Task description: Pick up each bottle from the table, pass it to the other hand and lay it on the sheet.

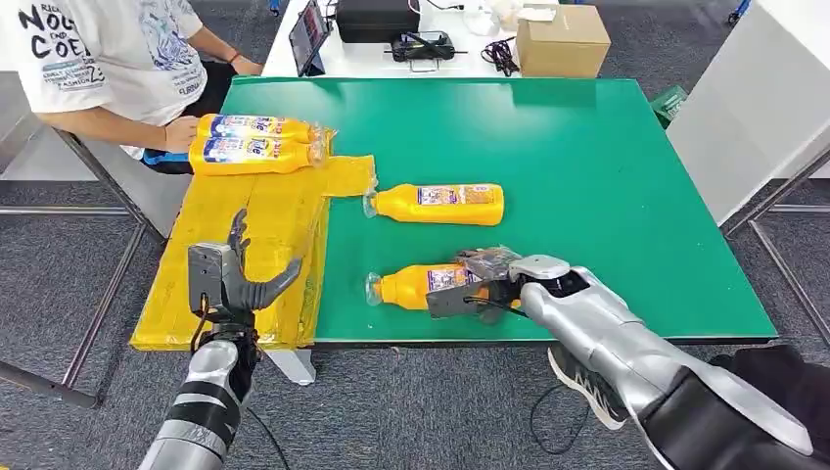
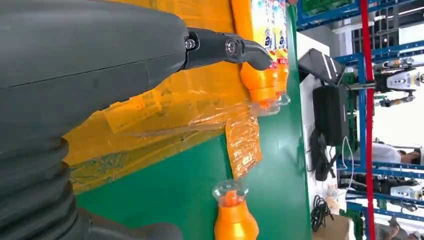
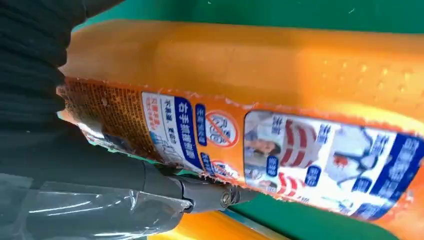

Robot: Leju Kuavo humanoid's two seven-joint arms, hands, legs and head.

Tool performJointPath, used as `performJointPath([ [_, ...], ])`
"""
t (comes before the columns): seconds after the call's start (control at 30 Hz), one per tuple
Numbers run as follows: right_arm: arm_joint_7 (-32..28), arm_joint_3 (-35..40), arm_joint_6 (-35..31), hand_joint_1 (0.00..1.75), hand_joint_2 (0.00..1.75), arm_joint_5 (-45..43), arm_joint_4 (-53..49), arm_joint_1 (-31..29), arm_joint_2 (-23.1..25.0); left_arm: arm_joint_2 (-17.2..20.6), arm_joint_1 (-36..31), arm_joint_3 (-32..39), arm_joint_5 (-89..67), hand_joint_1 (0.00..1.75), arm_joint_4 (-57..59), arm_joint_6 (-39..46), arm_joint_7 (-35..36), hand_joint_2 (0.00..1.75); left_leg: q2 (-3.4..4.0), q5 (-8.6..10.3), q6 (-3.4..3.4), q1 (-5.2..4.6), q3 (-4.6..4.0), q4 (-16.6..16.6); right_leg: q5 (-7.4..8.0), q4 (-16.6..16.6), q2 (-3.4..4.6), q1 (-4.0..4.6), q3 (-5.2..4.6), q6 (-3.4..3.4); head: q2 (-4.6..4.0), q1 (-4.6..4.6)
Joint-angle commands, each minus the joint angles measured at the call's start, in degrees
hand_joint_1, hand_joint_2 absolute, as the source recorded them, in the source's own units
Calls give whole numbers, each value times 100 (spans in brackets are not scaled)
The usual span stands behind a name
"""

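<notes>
Saw four orange bottles lying on their sides on the green desk. Found two of them, the far sheet bottle and the near sheet bottle, touching side by side at the far end of the yellow sheet, caps toward the desk's middle, a person's hand resting at their bases. Found the middle bottle on bare green just beside the sheet's ragged corner, cap toward the sheet. Found the front bottle near the desk's front edge, still flat on the surface. Noted the right hand laid over that bottle's label end, fingers still open around it and not closed on the label in the right wrist view. Noted the left hand raised over the sheet's near end, fingers spread and holding nothing. Glimpsed a cardboard box on the white table beyond.
</notes>
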Motion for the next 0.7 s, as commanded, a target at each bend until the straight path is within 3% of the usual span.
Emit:
performJointPath([
  [0.03,-68,631,-96,169,175,9,415,-435,165,13,-119,43,-11,0,112,-30,31,175,15,-14,-7,3,21,4,-9,4,12,4,17,-13,0,-2],
  [0.27,-81,538,-263,175,175,-29,354,-381,170,9,-117,65,-23,0,102,-37,21,175,9,-11,-7,2,17,2,-9,4,7,3,14,-11,0,0],
  [0.4,-64,248,-746,175,175,-101,200,-191,144,-3,-82,84,-24,0,35,-61,20,175,8,-12,-9,5,23,1,-9,0,6,6,21,-14,0,-2],
  [0.47,-10,-196,-1368,175,175,-111,-74,129,124,-13,-41,115,-35,0,-30,-71,29,175,3,-4,-5,3,10,-2,-3,-3,2,4,9,-7,0,-2],
  [0.53,64,-1085,-2340,175,175,-43,-707,878,169,-32,50,168,-23,0,-173,-106,96,175,0,-6,-5,5,15,-3,-5,-5,-1,6,16,-9,0,-2],
  [0.6,195,-1319,-2233,175,175,232,-1036,1128,152,-34,86,178,-27,0,-232,-138,118,175,-2,-12,-8,11,32,-9,-10,-17,-4,12,36,-12,0,-2],
  [0.67,-133,-2621,-3369,175,175,269,-1889,2016,535,-59,173,212,14,0,-351,-188,202,175,3,-26,-13,14,59,-13,-22,-19,0,16,62,-21,0,0],
  [0.7,-269,-3145,-3676,175,175,358,-2434,2442,748,-53,232,199,33,0,-431,-212,220,175,5,-14,-9,10,27,-8,-11,-11,4,11,28,-13,0,-2],
])
